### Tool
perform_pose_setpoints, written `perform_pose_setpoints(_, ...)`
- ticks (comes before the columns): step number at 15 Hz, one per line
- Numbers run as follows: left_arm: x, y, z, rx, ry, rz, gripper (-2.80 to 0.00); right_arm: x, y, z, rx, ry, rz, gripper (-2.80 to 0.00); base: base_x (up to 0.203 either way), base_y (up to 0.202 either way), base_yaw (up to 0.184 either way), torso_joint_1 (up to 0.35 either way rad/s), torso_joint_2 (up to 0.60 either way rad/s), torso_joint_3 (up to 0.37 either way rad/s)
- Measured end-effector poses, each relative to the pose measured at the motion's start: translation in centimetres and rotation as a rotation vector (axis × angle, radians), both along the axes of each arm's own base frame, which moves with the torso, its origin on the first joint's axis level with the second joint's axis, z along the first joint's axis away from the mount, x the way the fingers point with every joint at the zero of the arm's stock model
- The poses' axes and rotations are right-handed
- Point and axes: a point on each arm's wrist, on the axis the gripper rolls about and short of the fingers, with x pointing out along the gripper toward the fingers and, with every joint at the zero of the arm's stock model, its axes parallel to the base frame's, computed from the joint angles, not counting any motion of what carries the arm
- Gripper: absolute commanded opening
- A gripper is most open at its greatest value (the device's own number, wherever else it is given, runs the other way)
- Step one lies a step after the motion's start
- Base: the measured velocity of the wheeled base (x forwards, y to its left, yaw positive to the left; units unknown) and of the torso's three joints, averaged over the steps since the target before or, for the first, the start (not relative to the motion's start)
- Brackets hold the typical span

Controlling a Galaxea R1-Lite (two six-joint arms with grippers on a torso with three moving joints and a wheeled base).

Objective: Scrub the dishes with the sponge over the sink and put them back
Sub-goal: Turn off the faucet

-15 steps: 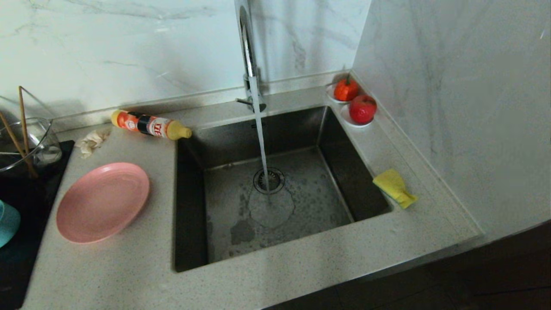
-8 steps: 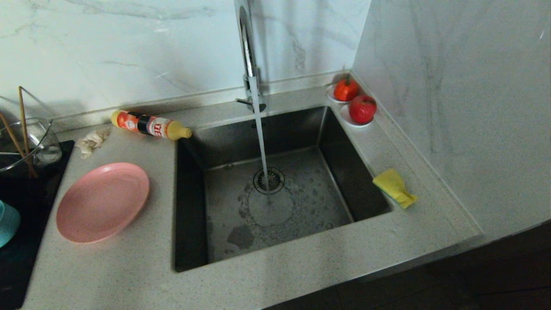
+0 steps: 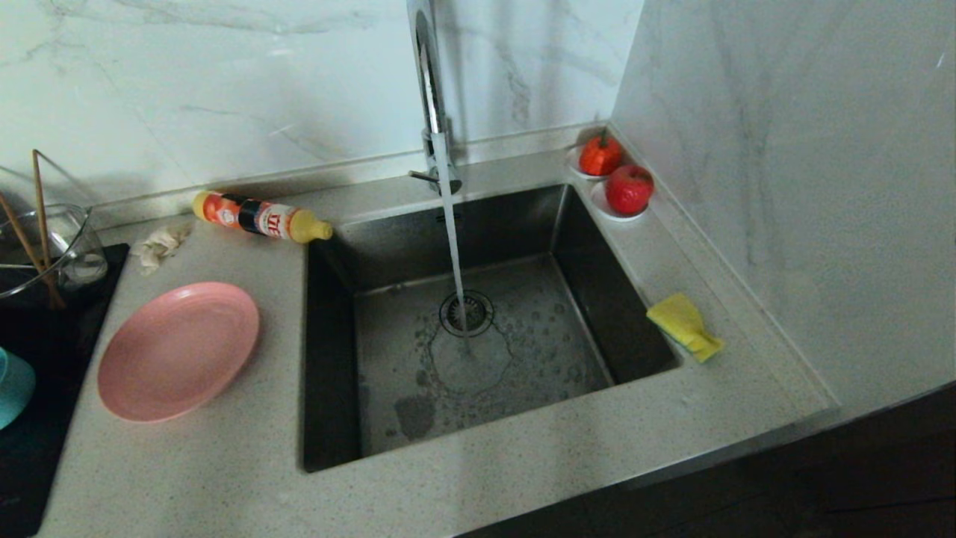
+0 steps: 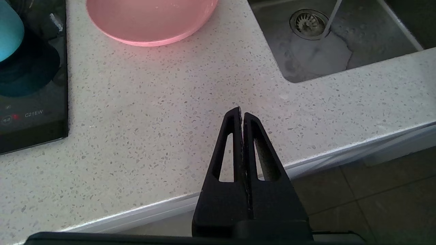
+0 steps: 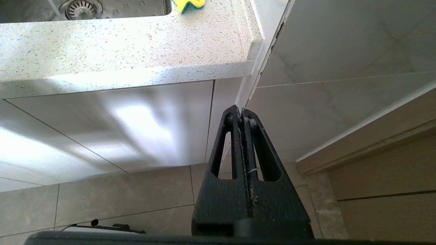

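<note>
Both grippers are pressed together, empty. The left gripper (image 4: 242, 114) hangs over the surface (image 4: 170, 112), plate (image 4: 150, 20) beyond it; the right gripper (image 5: 241, 114) is below the edge, sponge (image 5: 189, 4) far ahead. Water runs into the sink (image 3: 478, 359); nothing has moved.

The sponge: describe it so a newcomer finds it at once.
Start at the sink under the running tap. On the counter along its right rim lies the sponge. It is the only yellow, soft pad there; the red fruits sit farther back.
</note>
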Motion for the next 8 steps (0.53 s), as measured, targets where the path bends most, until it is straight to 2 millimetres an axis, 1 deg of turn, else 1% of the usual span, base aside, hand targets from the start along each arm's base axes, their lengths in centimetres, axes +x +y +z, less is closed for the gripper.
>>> perform_pose_setpoints(8,0.0,0.03,0.01,0.0,-0.001,0.014,-2.8,-0.02,0.0,-0.01,0.0,-0.002,0.0,-2.8,0.0,0.0,0.0,0.0,0.0,0.0)
